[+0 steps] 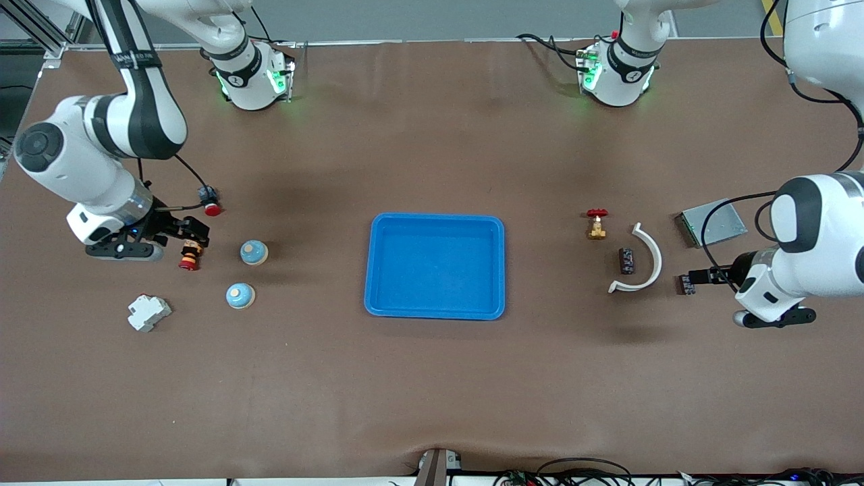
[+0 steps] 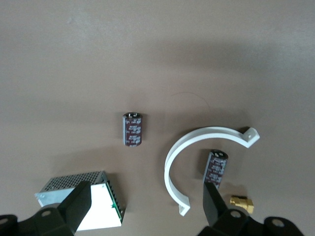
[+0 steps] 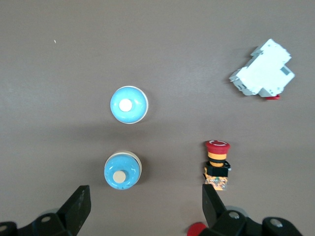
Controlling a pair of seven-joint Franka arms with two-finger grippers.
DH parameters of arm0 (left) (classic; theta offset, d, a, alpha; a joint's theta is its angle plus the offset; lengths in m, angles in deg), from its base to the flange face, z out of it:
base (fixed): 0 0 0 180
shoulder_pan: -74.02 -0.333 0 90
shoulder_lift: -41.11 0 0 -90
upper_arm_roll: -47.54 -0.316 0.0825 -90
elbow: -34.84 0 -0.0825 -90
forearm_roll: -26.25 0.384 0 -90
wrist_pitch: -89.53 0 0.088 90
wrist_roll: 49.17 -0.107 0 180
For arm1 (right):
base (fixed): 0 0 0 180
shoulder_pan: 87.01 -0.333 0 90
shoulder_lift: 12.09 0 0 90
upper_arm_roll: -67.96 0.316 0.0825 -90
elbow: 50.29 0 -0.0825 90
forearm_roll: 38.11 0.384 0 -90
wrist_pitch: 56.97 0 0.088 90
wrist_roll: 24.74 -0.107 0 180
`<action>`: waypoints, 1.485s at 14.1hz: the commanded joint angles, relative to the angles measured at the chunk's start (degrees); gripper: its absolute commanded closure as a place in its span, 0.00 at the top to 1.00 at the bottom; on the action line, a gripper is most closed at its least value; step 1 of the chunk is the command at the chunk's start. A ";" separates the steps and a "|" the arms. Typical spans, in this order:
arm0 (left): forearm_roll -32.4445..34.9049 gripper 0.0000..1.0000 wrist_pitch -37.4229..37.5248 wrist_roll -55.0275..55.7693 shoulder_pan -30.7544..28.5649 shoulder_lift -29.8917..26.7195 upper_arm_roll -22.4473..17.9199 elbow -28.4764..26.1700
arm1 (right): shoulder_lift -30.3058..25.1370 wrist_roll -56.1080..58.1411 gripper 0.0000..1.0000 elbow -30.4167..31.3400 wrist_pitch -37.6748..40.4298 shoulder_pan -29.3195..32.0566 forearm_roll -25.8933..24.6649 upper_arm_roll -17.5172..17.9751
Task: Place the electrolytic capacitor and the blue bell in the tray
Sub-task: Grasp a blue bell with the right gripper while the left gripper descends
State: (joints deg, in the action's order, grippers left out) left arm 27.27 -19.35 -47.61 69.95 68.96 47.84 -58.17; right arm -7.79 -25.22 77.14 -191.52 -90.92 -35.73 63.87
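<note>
The blue tray (image 1: 378,266) lies mid-table with nothing in it. Two blue bells (image 1: 254,252) (image 1: 240,295) stand toward the right arm's end; the right wrist view shows them too (image 3: 122,170) (image 3: 128,104). One dark electrolytic capacitor (image 1: 627,260) (image 2: 216,168) lies inside a white curved clip (image 1: 641,260). A second capacitor (image 1: 687,285) (image 2: 133,130) lies beside the clip. My right gripper (image 1: 197,236) (image 3: 145,211) hangs open over the table beside the bells. My left gripper (image 1: 694,278) (image 2: 146,211) hangs open over the table by the second capacitor. Neither holds anything.
A red-capped push button (image 1: 190,256) (image 3: 217,164), a second red button (image 1: 211,206) and a white breaker (image 1: 148,312) lie near the bells. A brass valve with a red handle (image 1: 597,224) and a metal-cased power supply (image 1: 712,221) (image 2: 81,201) lie near the capacitors.
</note>
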 commanded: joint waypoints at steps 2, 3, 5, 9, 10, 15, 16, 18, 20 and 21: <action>1.01 1.00 -4.57 0.63 0.11 -1.13 0.06 -4.19 | 3.96 -0.75 1.00 3.17 -7.80 -0.92 0.43 -0.13; 1.01 1.00 -6.41 0.72 0.11 -1.21 0.06 -5.59 | 5.18 -0.75 1.00 4.31 -10.61 -1.01 0.43 -0.13; 1.09 1.00 -9.93 0.63 -0.06 -1.65 0.06 -8.58 | 7.82 -0.84 1.00 4.59 -12.31 -1.88 0.43 -0.13; 1.71 1.00 -16.17 0.72 -0.07 -1.65 -0.03 -12.01 | 10.91 -6.90 1.00 4.59 -14.24 -5.48 0.43 -0.13; 1.80 1.00 -17.14 0.64 -0.07 -1.13 -0.12 -12.28 | 11.34 -7.43 1.00 4.59 -14.51 -5.84 0.43 -0.13; 4.52 1.00 -19.18 1.25 -1.74 1.24 -0.12 -12.19 | 14.95 -7.61 1.00 4.50 -18.02 -6.55 0.43 -0.13; 4.52 1.00 -19.35 1.25 -1.74 1.68 -0.12 -12.19 | 15.47 -7.61 1.00 4.50 -18.37 -6.55 0.43 -0.13; 4.52 1.00 -19.79 1.25 -1.74 2.65 -0.12 -12.02 | 16.18 -7.61 1.00 4.50 -18.81 -6.81 0.43 -0.13; 4.52 1.00 -19.88 1.25 -1.30 3.70 -0.12 -11.67 | 16.45 -7.70 1.00 4.50 -18.90 -7.25 0.43 -0.04; 4.52 1.00 -20.05 1.25 -1.30 4.32 -0.21 -11.49 | 16.79 -7.70 1.00 4.50 -18.90 -7.25 0.43 -0.04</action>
State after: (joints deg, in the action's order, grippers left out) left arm 30.62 -38.60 -46.87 68.31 72.22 47.72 -70.07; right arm 8.64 -32.12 81.58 -209.87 -97.39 -35.73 63.99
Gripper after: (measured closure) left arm 0.000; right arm 0.000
